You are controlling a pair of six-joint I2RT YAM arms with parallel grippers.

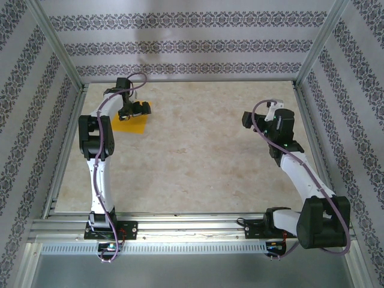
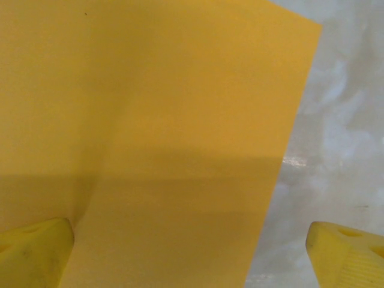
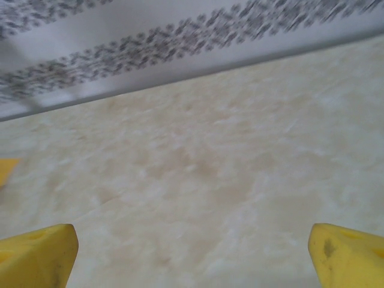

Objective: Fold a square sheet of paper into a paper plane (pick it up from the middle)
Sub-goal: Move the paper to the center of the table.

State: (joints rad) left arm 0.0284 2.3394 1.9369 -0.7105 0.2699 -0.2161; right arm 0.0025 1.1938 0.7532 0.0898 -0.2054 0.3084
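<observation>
- Here, the orange sheet of paper (image 1: 133, 124) lies flat and unfolded on the far left part of the tabletop (image 1: 204, 162).
- The left pincer (image 1: 139, 109) hangs over the sheet's right edge, jaws spread wide and holding nothing. In the wrist view, one yellow finger (image 2: 36, 255) sits over the paper and the other over bare surface.
- The right pincer (image 1: 247, 117) is well apart at the far right, likewise wide open and empty, above bare tabletop.
- The surface is pale beige with a marbled look.
- Around it stand walls (image 1: 180, 42) papered in patterned stripes, and a metal frame (image 1: 180, 228).
</observation>
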